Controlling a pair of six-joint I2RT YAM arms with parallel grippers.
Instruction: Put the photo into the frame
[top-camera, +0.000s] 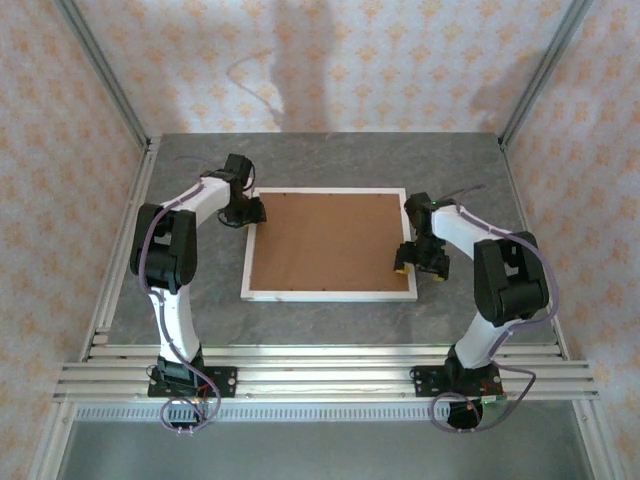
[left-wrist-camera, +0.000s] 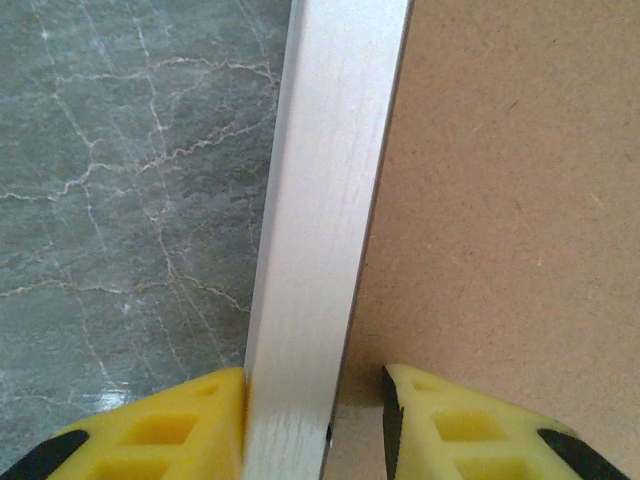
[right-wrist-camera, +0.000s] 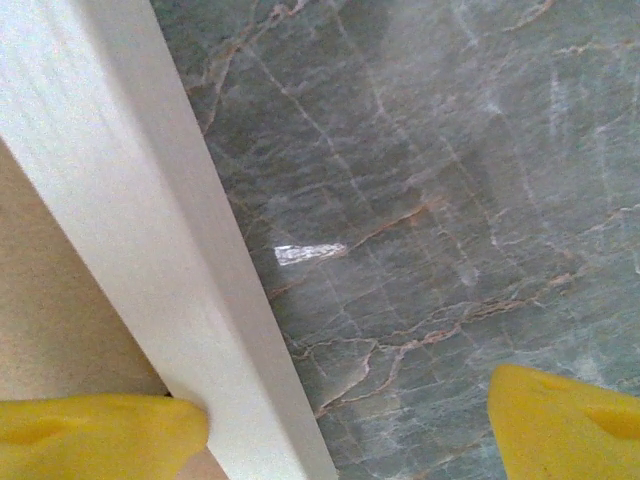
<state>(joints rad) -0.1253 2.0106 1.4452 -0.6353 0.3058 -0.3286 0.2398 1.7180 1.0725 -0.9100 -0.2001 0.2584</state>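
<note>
Frame (top-camera: 330, 295) lying flat at the centre of the grey marbled table (top-camera: 330, 160), with its thin white border enclosing a brown backing board (top-camera: 330, 240) that faces upward. Left gripper (top-camera: 255, 212) sits at the frame's left rail, near the far corner. In the left wrist view its yellow fingers (left-wrist-camera: 200, 420) straddle the white rail at a narrow spacing. The outer pad lies against the rail's table side, and the inner pad stands over the board just beside the rail's inner edge. Whether the jaws actually pinch the rail cannot be told. Right gripper (top-camera: 415, 262) sits at the frame's right rail, towards the near corner. Its jaws are spread wide: one yellow finger (right-wrist-camera: 100, 435) rests over the board, touching the rail's inner edge, while the other (right-wrist-camera: 570, 420) hangs over bare table, well apart from the rail.
</note>
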